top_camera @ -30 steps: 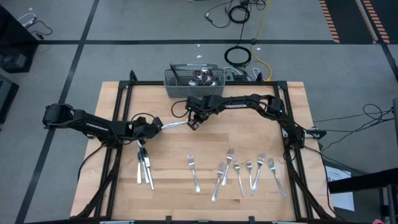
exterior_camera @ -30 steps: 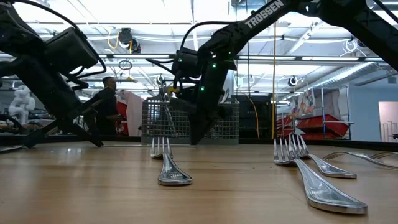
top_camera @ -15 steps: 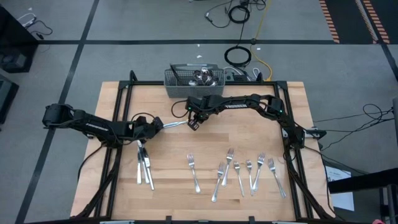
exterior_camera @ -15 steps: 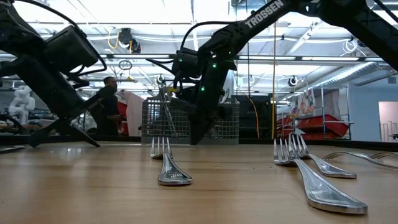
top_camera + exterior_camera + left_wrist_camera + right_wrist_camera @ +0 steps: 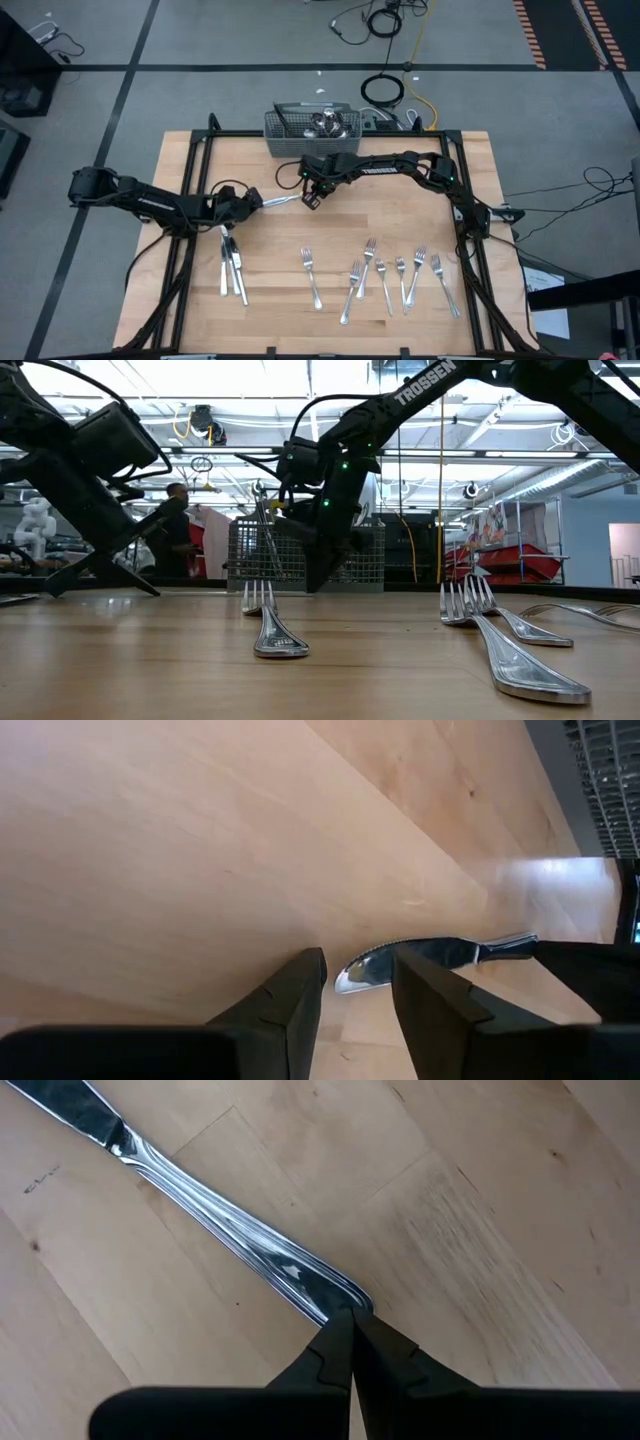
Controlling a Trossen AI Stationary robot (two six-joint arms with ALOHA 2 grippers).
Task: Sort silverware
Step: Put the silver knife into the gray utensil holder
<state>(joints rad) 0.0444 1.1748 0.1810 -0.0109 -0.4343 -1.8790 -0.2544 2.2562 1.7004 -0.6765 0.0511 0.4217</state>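
Left gripper (image 5: 355,1005) fingers now parted around the table knife (image 5: 281,200) blade tip, clamped shut on it a second ago, arms, forks and knives otherwise unmoved

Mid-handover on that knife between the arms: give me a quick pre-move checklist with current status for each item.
1. Right gripper shut on the knife handle end: ok.
2. Left gripper fingers parted: ok, open.
3. Knife blade tip lined up between the left fingers: ok, tip sits just ahead of the gap.
4. Left gripper clear of the knives already laid on the table: ok.
5. Fork row clear of both arms: ok.
6. Basket behind the right arm undisturbed: ok.
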